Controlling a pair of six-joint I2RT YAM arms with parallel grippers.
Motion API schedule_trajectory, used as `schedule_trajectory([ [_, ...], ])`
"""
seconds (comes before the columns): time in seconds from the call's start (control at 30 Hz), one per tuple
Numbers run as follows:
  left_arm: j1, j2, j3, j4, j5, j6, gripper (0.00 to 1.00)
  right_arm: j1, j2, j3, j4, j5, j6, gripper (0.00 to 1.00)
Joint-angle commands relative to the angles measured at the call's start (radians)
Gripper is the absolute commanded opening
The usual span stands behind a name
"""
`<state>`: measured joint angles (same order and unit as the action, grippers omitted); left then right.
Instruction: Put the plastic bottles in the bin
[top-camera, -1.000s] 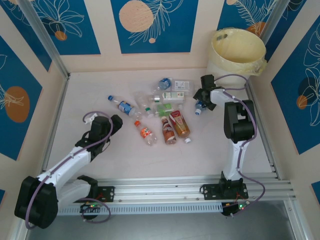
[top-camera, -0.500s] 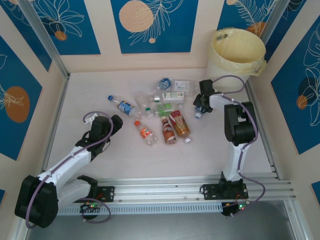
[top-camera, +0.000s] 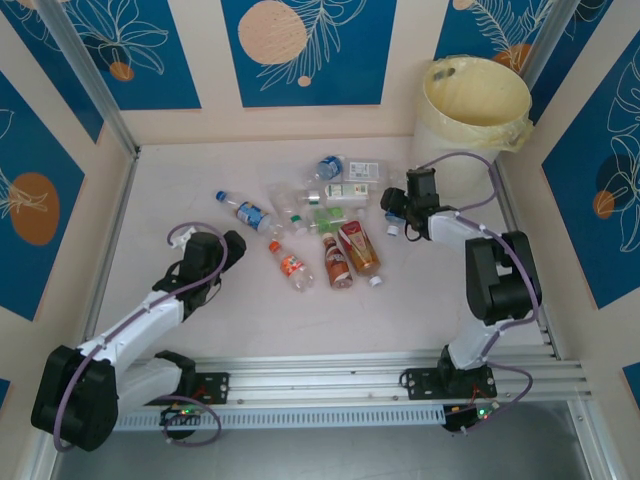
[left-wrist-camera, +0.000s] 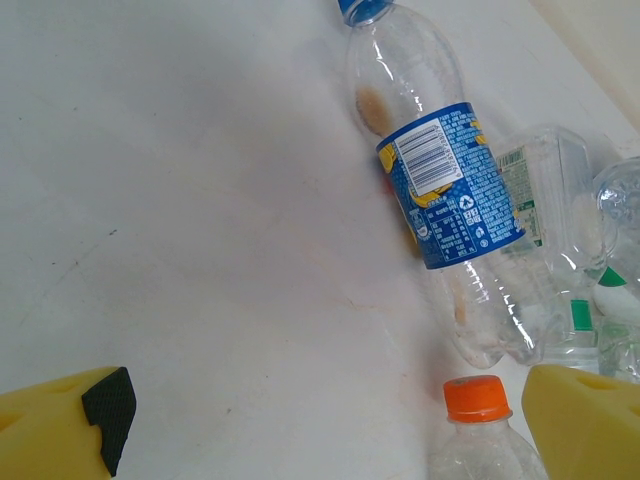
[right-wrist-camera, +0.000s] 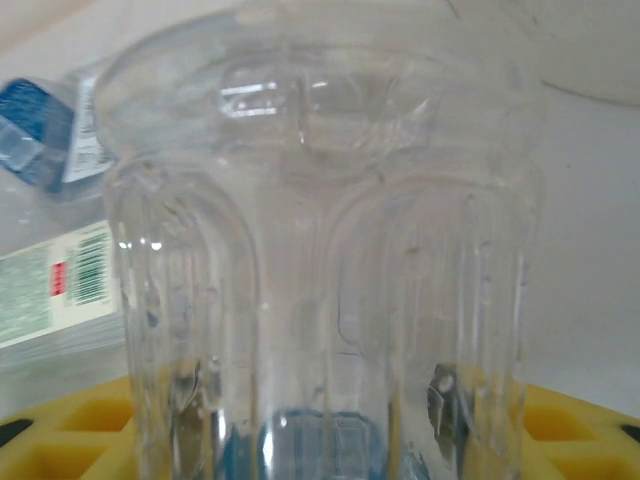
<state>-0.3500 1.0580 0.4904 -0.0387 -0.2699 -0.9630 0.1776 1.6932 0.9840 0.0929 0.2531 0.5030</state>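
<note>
Several plastic bottles (top-camera: 325, 215) lie in a loose pile mid-table. My right gripper (top-camera: 396, 206) (right-wrist-camera: 320, 440) is shut on a clear bottle (right-wrist-camera: 320, 250) (top-camera: 393, 226) at the pile's right edge; its ribbed body sits between the yellow fingers (right-wrist-camera: 580, 430). The cream-yellow bin (top-camera: 478, 100) stands at the far right corner, behind that gripper. My left gripper (top-camera: 230, 247) (left-wrist-camera: 330, 430) is open over bare table just left of the pile. A blue-label bottle (left-wrist-camera: 445, 185) (top-camera: 250, 214) lies ahead of it, and an orange-capped bottle (left-wrist-camera: 477, 400) (top-camera: 291, 265) sits next to its right finger (left-wrist-camera: 585, 420).
Blue-and-cream panel walls (top-camera: 300, 50) close in the table on three sides. A metal rail (top-camera: 350, 375) runs along the near edge by the arm bases. Two brown-liquid bottles (top-camera: 348, 252) lie at the pile's near side.
My right gripper has closed on the clear bottle and shifted a little left, with its elbow swinging out to the right. The left arm has not moved.
</note>
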Motion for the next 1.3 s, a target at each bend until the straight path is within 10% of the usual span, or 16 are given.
schedule_trajectory([
  [0.0,0.017,-0.001,0.002,0.002,0.003,-0.001,1.0,0.005,-0.105,-0.063,0.188,-0.101,-0.015,0.33],
  [0.67,0.02,0.005,0.001,0.191,0.193,0.105,1.0,-0.063,-0.407,0.081,0.188,-0.178,-0.082,0.29],
  [1.27,0.022,-0.02,-0.019,0.171,0.16,0.075,1.0,-0.228,-0.009,0.713,0.035,0.08,-0.247,0.29],
])
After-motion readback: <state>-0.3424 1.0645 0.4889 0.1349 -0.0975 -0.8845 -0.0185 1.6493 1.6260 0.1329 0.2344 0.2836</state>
